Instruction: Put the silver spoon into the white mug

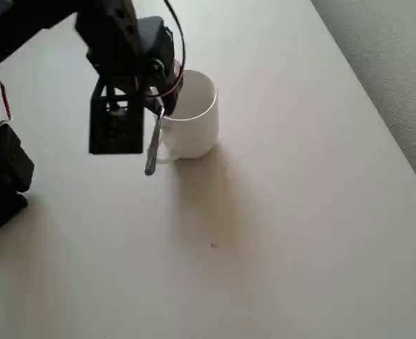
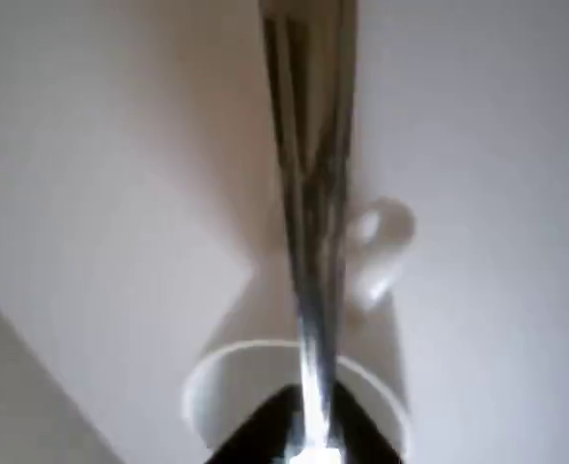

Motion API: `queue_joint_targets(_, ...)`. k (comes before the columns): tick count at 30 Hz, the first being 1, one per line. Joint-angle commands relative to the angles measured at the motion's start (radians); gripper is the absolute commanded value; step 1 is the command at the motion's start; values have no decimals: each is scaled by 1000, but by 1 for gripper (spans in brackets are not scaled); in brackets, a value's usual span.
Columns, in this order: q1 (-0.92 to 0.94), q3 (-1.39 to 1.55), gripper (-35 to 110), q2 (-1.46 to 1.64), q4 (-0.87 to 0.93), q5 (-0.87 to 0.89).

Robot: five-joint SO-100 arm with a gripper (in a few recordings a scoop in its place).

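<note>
Plain test setup, bare beige table (image 1: 299,233), textured grey wall (image 1: 391,63), place otherwise unclear

A plain beige table (image 1: 278,233) meets a grey textured wall (image 1: 391,63) at its right edge.

White mug (image 1: 192,120): plain glossy cylinder, upright on table, toward far edge, left of middle in overhead view; loop handle (image 2: 385,242) clear in wrist view; silver spoon (image 1: 153,145): slim, shiny, ridged handle, held off table, one end over mug's rim, other end jutting past mug's near-left side.
</note>
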Motion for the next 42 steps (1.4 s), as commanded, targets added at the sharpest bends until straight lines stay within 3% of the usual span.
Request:
queue_joint_targets(1,-40,43,-2,46,-37,15)
queue_joint_targets(24,-9,35,-1,-117,-127,-21)
queue_joint_targets(34,-57,34,29,-63,-110,-38)
queue_joint_targets(42,-84,34,40,12,-100,-44)
